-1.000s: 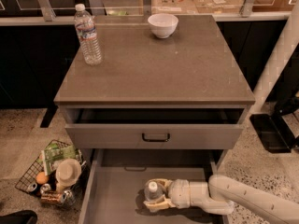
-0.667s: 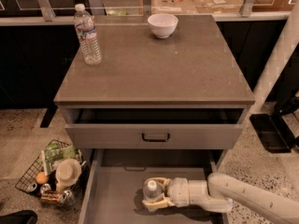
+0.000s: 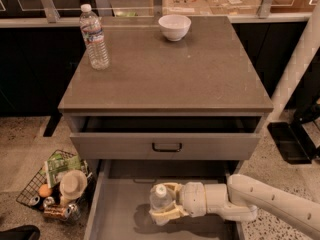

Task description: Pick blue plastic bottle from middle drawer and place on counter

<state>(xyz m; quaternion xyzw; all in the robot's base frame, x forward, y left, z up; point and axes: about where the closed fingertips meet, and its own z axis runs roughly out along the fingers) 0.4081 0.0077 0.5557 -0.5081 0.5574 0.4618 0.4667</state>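
The blue plastic bottle (image 3: pixel 160 200), short and clear with a white cap, is held upright inside the open middle drawer (image 3: pixel 112 215). My gripper (image 3: pixel 161 204) reaches in from the right on a white arm, and its cream fingers (image 3: pixel 165 216) are closed around the bottle's body. The bottle sits low over the drawer's grey floor. The counter (image 3: pixel 185 69) is the grey-brown slab on top of the cabinet, above and behind the gripper.
A taller clear bottle with a red-and-blue label (image 3: pixel 94 36) stands at the counter's back left. A white bowl (image 3: pixel 174 27) sits at the back middle. The upper drawer with a black handle (image 3: pixel 166 146) is slightly open. A wire basket of items (image 3: pixel 55 184) lies on the floor left.
The gripper and the bottle have risen inside the drawer. Nothing else has moved.
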